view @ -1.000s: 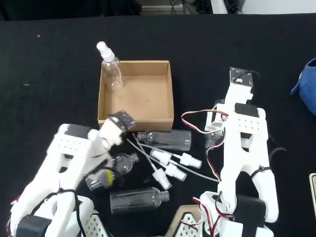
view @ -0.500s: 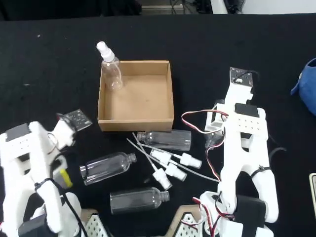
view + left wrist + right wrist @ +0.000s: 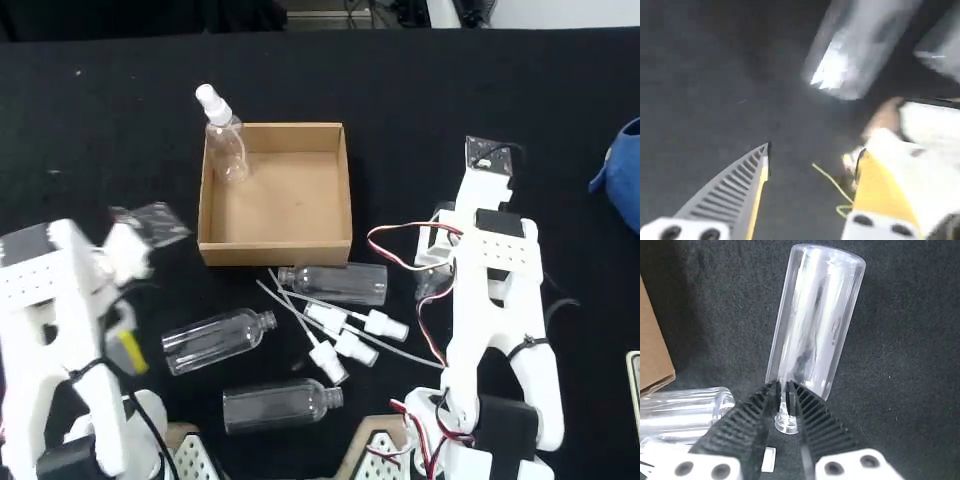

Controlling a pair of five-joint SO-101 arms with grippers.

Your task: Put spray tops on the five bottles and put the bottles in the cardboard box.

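One uncapped bottle (image 3: pixel 812 320) looked to lie on the worktop (image 3: pixel 500 100) between the cardboard box (image 3: pixel 652 340) and the right edge. Right gripper (image 3: pixel 782 386) fingers were shut above its neck. Spray tops (image 3: pixel 350 335) lay loose nearer the front edge. Left gripper (image 3: pixel 812 152) fingers were apart, empty, toward the left edge. Best bet: grip below the mouth, feed the tube in straight.

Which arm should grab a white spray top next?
Probably left. The left gripper is open and empty, while the right gripper is shut above the neck of a clear plastic bottle. The white spray tops lie between the arms.
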